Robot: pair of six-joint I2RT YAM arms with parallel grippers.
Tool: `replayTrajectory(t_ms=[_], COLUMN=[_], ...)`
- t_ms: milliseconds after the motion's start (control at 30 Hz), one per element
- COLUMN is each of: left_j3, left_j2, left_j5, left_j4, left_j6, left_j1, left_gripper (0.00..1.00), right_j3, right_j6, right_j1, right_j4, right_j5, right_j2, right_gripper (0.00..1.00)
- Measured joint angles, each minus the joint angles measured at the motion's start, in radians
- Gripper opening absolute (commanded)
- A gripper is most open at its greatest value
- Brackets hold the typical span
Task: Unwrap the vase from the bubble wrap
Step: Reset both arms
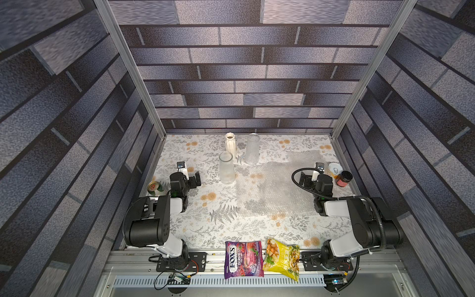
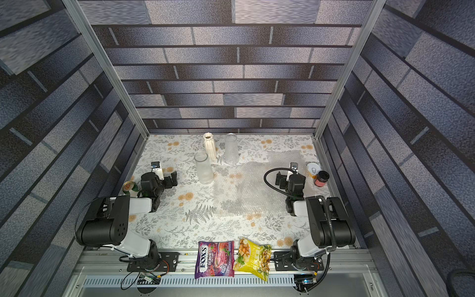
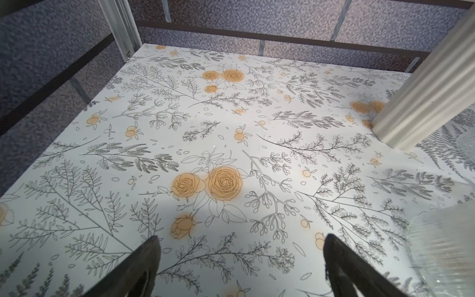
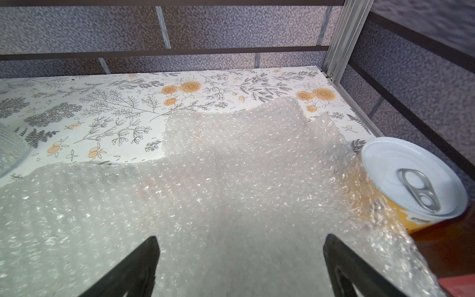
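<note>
Both claws hang open over the flowered counter (image 1: 223, 226). The left claw (image 3: 241, 237), jaws wide and holding nothing, sits above bare counter near the left side. The right claw (image 4: 240, 237), just as wide and just as empty, is poised over the bubble wrap (image 1: 272, 185).

The wrap lies spread in flat, crinkled sheets across the counter's centre-right. One edge rides up against a white-topped can (image 4: 413, 177) at the right side, and a dark-lidded jar (image 1: 344, 179) stands just beside that can.

Three vases stand upright and bare toward the back, left of the wrap. They are a ribbed white vase (image 1: 230, 145), a glass vase (image 1: 226, 167) just in front of it, and a tall glass vase (image 1: 252, 148) close to the wrap's edge.

A green can (image 1: 155, 187) stands by the left arm. A purple candy bag (image 1: 243, 259) and a yellow snack bag (image 1: 282, 258) lie on the front rail.
</note>
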Motion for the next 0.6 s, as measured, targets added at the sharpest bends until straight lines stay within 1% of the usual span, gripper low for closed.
replayTrajectory(t_ms=[200, 600], left_j3=[0.000, 0.000], left_j2=[0.000, 0.000], left_j5=[-0.086, -0.135], left_j4=[0.002, 0.005], left_j6=[0.000, 0.001], left_j1=[-0.045, -0.055], left_gripper=[1.00, 1.00], right_j3=[0.000, 0.000], right_j6=[-0.014, -0.022], right_j1=[0.000, 0.000], right_j4=[-0.004, -0.008], right_j5=[-0.033, -0.052], right_j2=[0.000, 0.000], right_gripper=[1.00, 1.00])
